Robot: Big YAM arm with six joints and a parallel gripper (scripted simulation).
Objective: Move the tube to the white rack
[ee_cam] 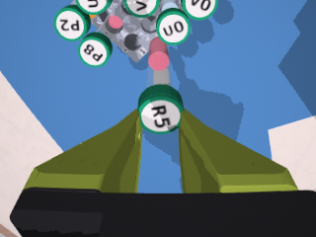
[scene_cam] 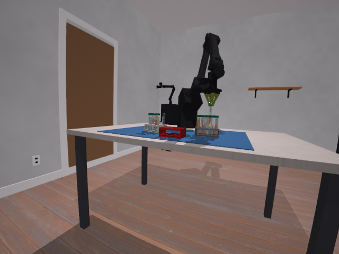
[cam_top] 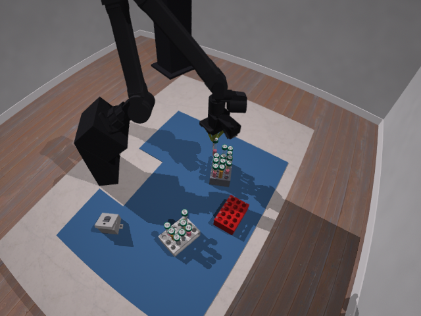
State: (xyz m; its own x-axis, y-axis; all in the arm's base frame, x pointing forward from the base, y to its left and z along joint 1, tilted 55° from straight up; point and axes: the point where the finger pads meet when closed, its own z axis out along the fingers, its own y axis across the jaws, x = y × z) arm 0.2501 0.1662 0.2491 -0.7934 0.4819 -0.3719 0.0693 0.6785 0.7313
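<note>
With my fingers pinched on the sides of the green cap of the 15 mL tube (ee_cam: 160,109), I hold it upright above the grey source rack (cam_top: 219,180), judging it light, rigid and slippery, so it may tilt or slide.

The 15 mL tube (ee_cam: 158,110), green-capped and marked R5 with pink liquid low in its clear body, hangs upright, clamped at the cap by the hand (ee_cam: 160,133), lifted above the grey rack RA (cam_top: 220,180). White rack RB (cam_top: 178,241) stands well apart, partly filled.
</note>
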